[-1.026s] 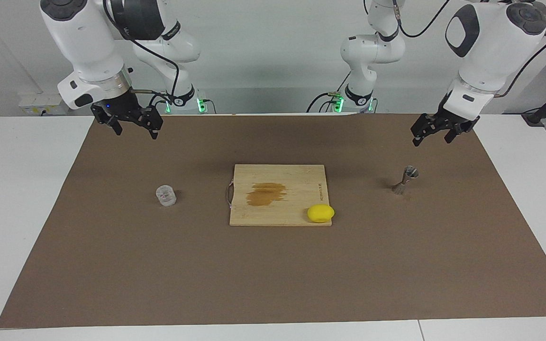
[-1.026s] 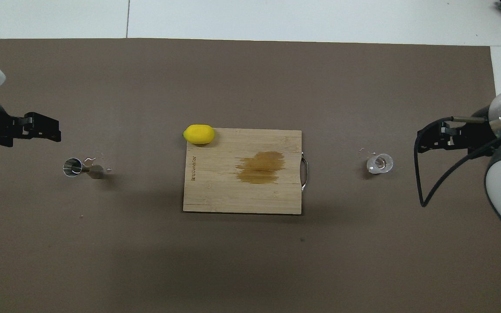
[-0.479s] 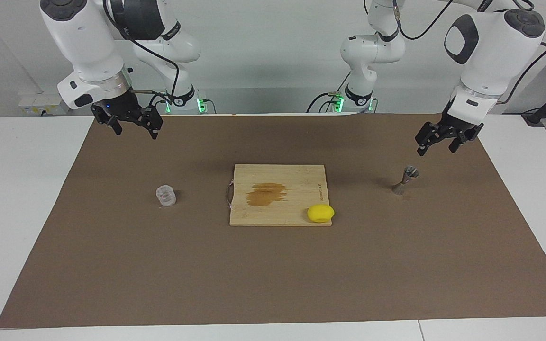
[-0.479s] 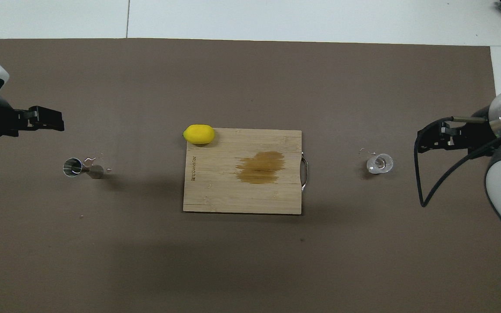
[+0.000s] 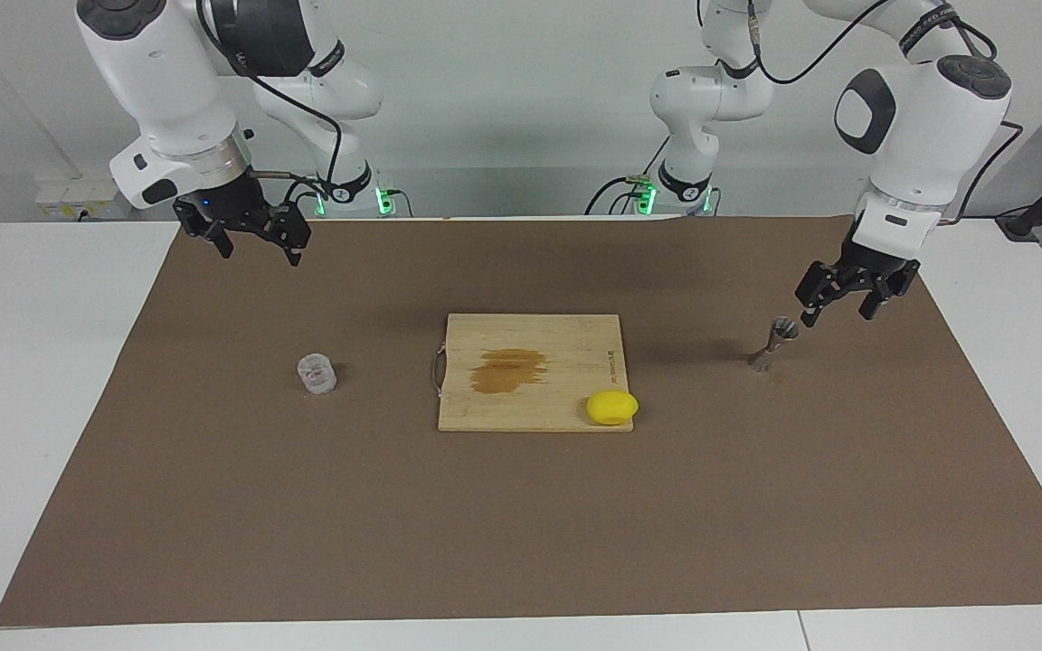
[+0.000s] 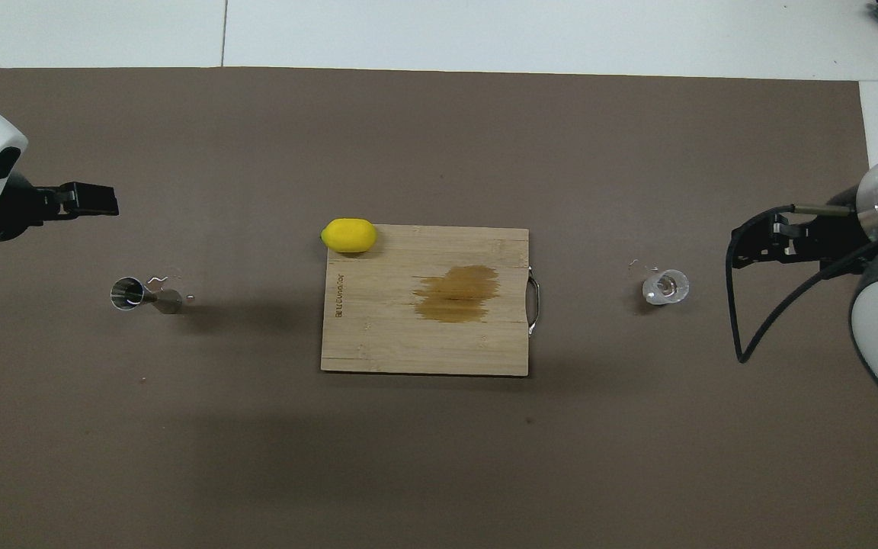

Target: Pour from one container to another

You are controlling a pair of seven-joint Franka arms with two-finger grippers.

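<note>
Left gripper (image 5: 838, 303) hangs well above and beside the jigger (image 5: 775, 344), its fingers apart and empty. Over the last second it has come down and slid in from nearer the mat's robot-side edge, so in the facing view its tips now appear almost level with the jigger's rim without touching it. From overhead the left gripper (image 6: 88, 200) reads as a dark bar that has moved a little farther over the mat.

I judge this to be the approach to a grasp on the jigger, at the very start of the task: nothing has been lifted and nothing poured.

That jigger (image 6: 143, 296) stands upright on the mat (image 5: 521, 542) toward the left arm's end, well apart from the board (image 5: 530, 372). The cup (image 5: 316, 373) stands upright toward the right arm's end, also clear of the board; I cannot tell whether it holds anything. Neither vessel has moved since the earlier frames.

Right gripper (image 5: 254, 237) waits in the air over the mat's right-arm end, well above the cup, its fingers likewise apart and empty, exactly where it was a second ago. Overhead, the right gripper (image 6: 759, 244) appears just beside the cup (image 6: 665, 287), though the facing view shows it far above.

A lemon (image 5: 612, 408) lies at the board's corner away from the robots, and a brown stain (image 5: 508, 370) marks the board's middle; both are unchanged.
</note>
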